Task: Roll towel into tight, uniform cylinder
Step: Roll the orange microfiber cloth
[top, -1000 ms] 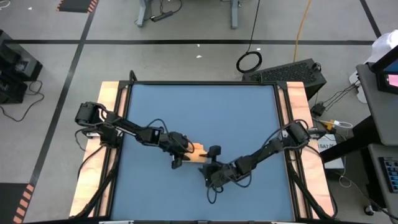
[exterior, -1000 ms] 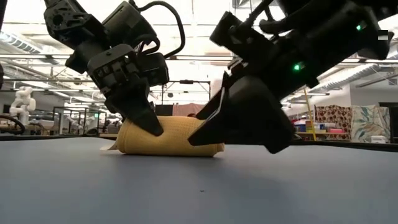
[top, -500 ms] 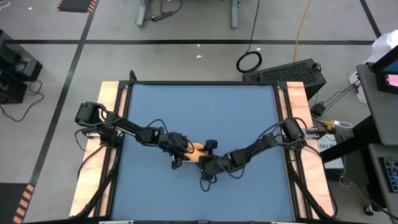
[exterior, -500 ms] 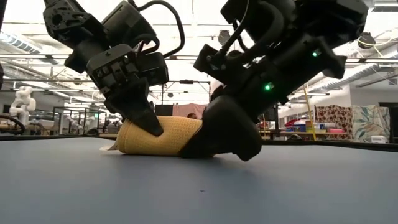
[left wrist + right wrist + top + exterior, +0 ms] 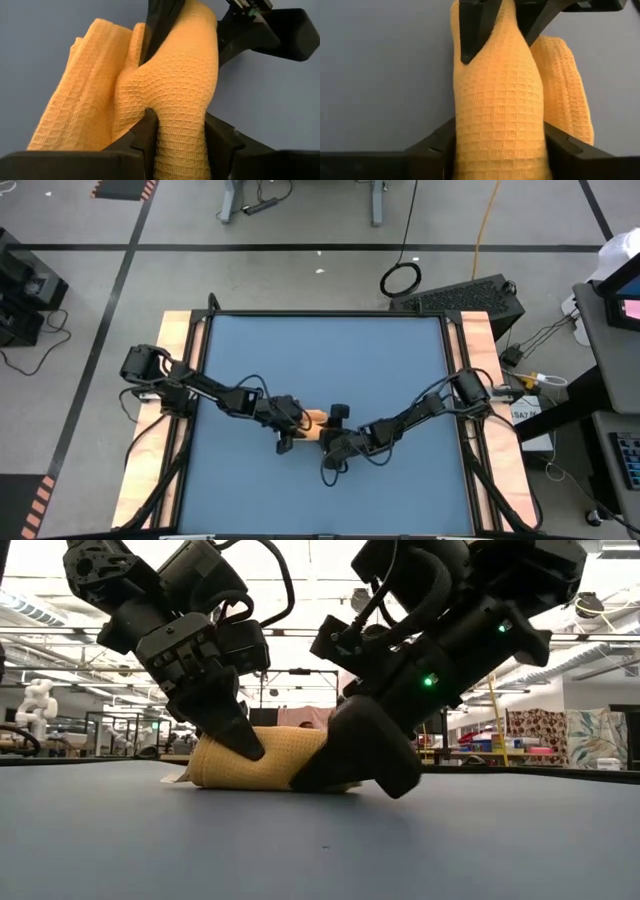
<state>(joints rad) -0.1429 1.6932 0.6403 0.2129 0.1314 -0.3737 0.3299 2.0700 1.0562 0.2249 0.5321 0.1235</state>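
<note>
— Since a second ago the right tool (image 5: 333,442) has come down from just above onto the towel's end; the left tool (image 5: 291,423) has barely shifted.

— And from above now?

— Both arms reach inward from the side edges, elbows low, and meet near the surface's middle. Only a sliver of the towel (image 5: 317,419) shows between them.

— From table height?

— The towel (image 5: 262,756) lies as a short roll on the surface (image 5: 320,840). The left tool (image 5: 226,725) angles down steeply onto one end, the right tool (image 5: 345,755) leans over the other.

— The left wrist view?

— Its fingers (image 5: 145,127) are narrow, clamped on the roll (image 5: 175,90), with a looser folded layer alongside. The other arm's tool sits at the far end.

— The right wrist?

— Same story: fingers (image 5: 445,140) closed on the towel (image 5: 495,100), a second bulge beside it. Whether that is a loose flap or another turn, I probably can't say.

— So how to do this well?

— I'd keep even pressure at both ends, turn them together, and tuck that loose layer in so the cylinder doesn't taper.
</note>
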